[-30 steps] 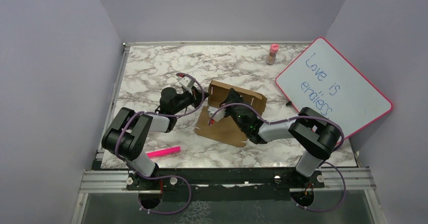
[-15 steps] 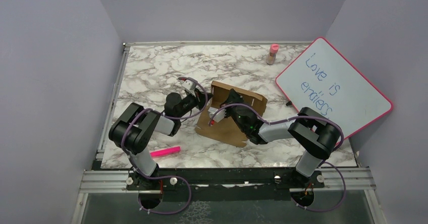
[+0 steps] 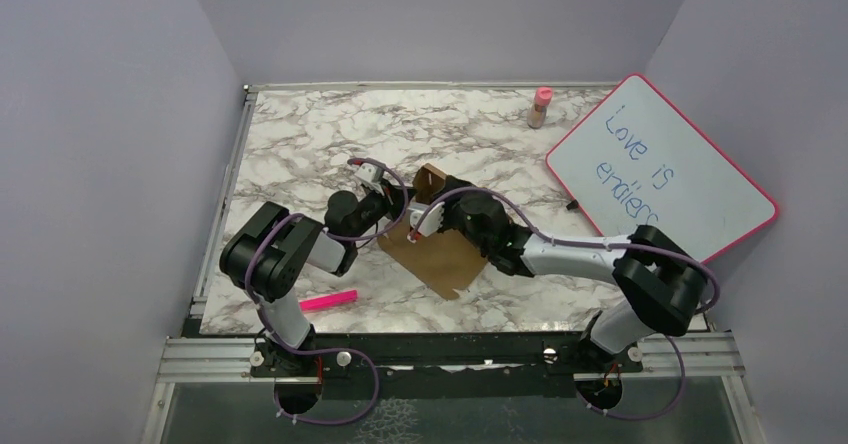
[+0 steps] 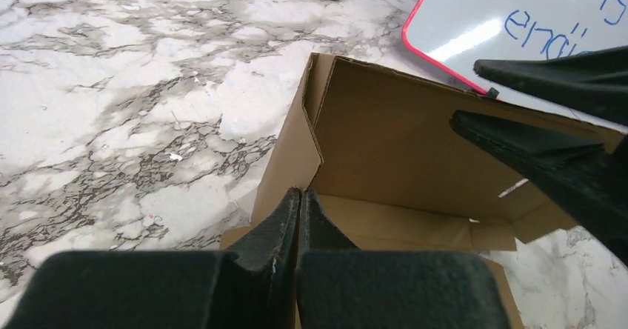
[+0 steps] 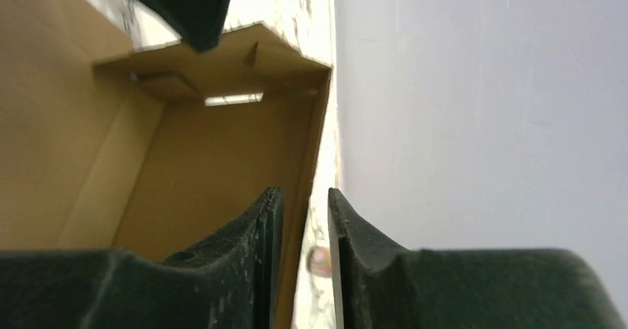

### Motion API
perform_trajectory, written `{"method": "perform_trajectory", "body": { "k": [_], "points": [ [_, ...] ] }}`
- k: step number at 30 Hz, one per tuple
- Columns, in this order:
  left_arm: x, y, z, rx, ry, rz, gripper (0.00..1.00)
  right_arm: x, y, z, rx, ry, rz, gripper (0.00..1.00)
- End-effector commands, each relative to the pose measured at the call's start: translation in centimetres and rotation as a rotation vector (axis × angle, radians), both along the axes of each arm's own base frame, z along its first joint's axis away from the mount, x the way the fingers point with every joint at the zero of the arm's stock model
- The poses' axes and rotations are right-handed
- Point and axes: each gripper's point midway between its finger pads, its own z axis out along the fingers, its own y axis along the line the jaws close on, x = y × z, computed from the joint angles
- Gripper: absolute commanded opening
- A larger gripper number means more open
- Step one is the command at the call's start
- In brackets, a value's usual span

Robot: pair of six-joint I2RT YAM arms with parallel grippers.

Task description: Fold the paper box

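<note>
Near the middle of the marbled worktop [image 3: 300, 134], a little toward its near edge, the paper box [image 3: 447, 256] lies half-formed, with one wall upright and a flat panel reaching toward the near edge. The left gripper [image 4: 299, 199] has its fingers pressed together at the box's left corner; whether cardboard sits between them cannot be told. The right gripper [image 5: 305, 199] straddles an upright wall's edge, fingers slightly spread, with a gap showing beside the cardboard.

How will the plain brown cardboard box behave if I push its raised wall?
The brown cardboard box probably flexes at its creases: walls stand raised while one panel lies flat. Thin sheet, likely light, so it may slide on the smooth marble-patterned table rather than fold.
</note>
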Motion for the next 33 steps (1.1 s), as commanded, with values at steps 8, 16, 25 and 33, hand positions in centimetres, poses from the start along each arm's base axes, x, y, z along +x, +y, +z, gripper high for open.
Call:
{"method": "perform_trajectory", "body": {
  "k": [8, 16, 25, 33],
  "points": [
    [-0.9, 0.8, -3.1, 0.046, 0.081, 0.035, 0.00, -3.3, 3.3, 5.2, 0.354, 0.365, 0.063, 0.47],
    [-1.0, 0.7, -2.8, 0.044, 0.072, 0.029, 0.00, -1.8, 2.5, 9.6, 0.664, 0.515, -0.042, 0.54],
    [-1.0, 0.6, -2.5, 0.042, 0.066, 0.020, 0.00, 1.7, -0.1, 7.9, 0.925, 0.742, -0.254, 0.52],
    [-1.0, 0.4, -2.5, 0.046, 0.065, 0.012, 0.00, 2.0, 1.1, 4.2, 0.944, 0.901, -0.287, 0.52]
  ]
}}
